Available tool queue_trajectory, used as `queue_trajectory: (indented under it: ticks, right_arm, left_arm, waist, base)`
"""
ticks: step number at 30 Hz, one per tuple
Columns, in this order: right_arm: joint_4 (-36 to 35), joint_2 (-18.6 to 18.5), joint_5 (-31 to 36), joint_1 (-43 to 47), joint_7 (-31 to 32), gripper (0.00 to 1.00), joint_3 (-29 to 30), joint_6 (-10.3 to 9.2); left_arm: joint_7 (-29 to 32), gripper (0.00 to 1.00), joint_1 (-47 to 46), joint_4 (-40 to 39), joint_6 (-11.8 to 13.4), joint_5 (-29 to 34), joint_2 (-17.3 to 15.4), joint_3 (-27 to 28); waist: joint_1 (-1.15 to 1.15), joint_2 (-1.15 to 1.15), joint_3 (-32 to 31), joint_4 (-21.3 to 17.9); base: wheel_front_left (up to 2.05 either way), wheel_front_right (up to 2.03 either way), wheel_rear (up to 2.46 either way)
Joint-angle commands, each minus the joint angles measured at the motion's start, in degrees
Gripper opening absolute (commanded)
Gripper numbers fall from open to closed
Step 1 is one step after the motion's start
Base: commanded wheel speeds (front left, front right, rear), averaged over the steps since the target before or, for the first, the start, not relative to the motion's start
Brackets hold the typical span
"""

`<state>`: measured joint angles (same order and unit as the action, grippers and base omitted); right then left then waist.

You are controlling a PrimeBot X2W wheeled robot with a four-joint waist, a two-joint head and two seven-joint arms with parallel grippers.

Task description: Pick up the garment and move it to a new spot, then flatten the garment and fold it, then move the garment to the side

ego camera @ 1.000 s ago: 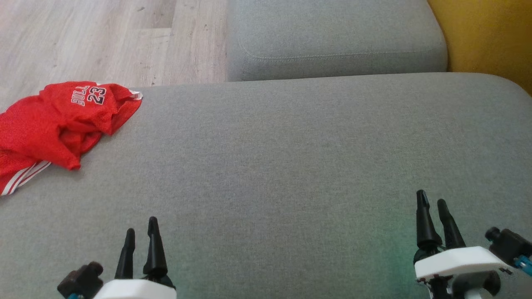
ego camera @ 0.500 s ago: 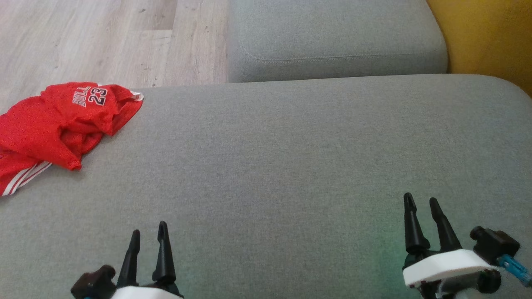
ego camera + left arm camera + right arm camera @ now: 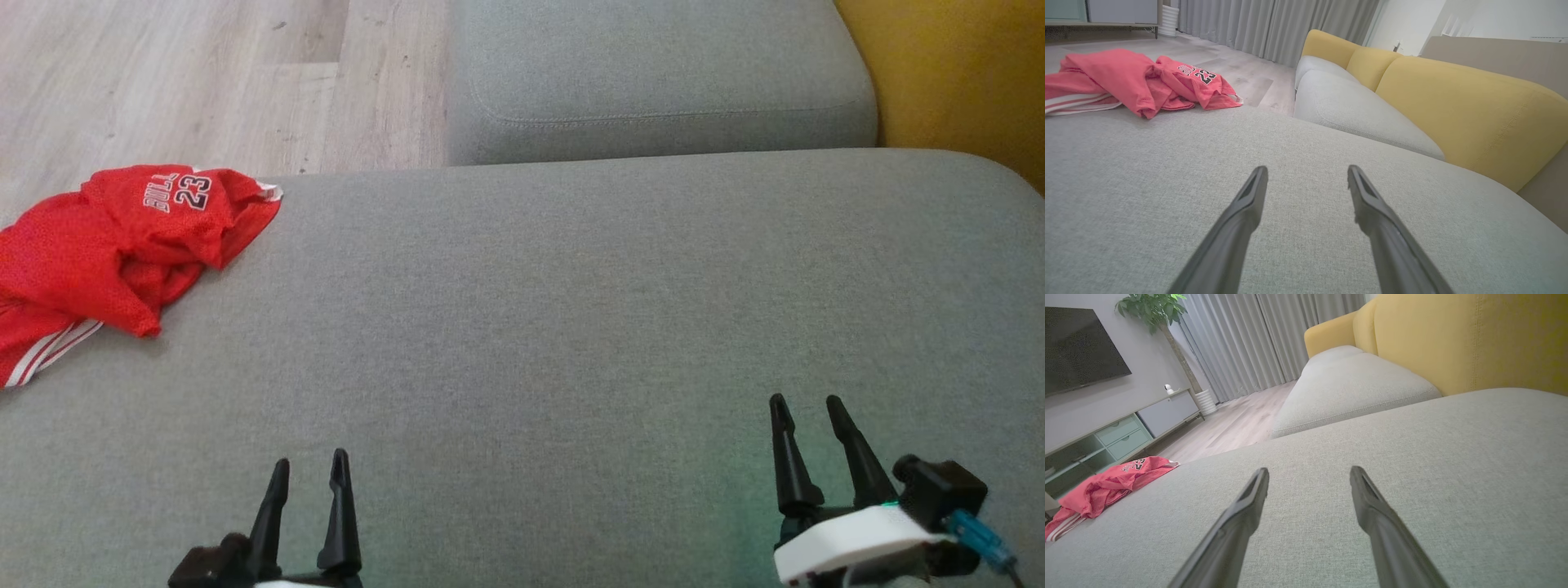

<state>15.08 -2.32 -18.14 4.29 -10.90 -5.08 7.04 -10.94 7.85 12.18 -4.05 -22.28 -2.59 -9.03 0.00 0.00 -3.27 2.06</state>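
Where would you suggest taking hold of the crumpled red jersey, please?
Probably the bunched fold nearest the open left pincer: the red jersey lies crumpled at the left edge of the grey cushion, so approach from its right, over bare cushion, pinching downward.

Illumination is even and diffuse in all views. In the head view, a faint green cast lies on the seat cushion just beside the right gripper. The garment, well ahead and left of the left gripper, throws a thin, soft shadow. Both wrist views are brighter and washed: the garment reads pink. Wide-angle distortion bows the cushion edge. The fingers blur toward the bottom edge. The wall beyond the left gripper is overexposed.
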Motion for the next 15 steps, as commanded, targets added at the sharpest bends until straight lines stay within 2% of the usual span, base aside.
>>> queue_trajectory:
  ticks: [1,15]
  right_arm:
    - [-1.93,-0.47,1.55,-1.50,-0.92,1.00,-1.34,0.38]
    - [-1.91,-0.53,9.96,-0.83,-3.29,1.00,-2.61,0.43]
  left_arm:
    - [-0.86,1.00,-1.53,-1.75,0.31,1.35,-0.26,1.31]
    - [-3.25,1.00,-0.42,-0.24,1.45,7.96,-0.32,1.40]
  waist:
    - [0.00,0.00,-0.04,-0.01]
    - [0.00,0.00,-1.17,0.11]
  base:
    - [0.00,0.00,0.00]
    - [0.00,0.00,0.00]
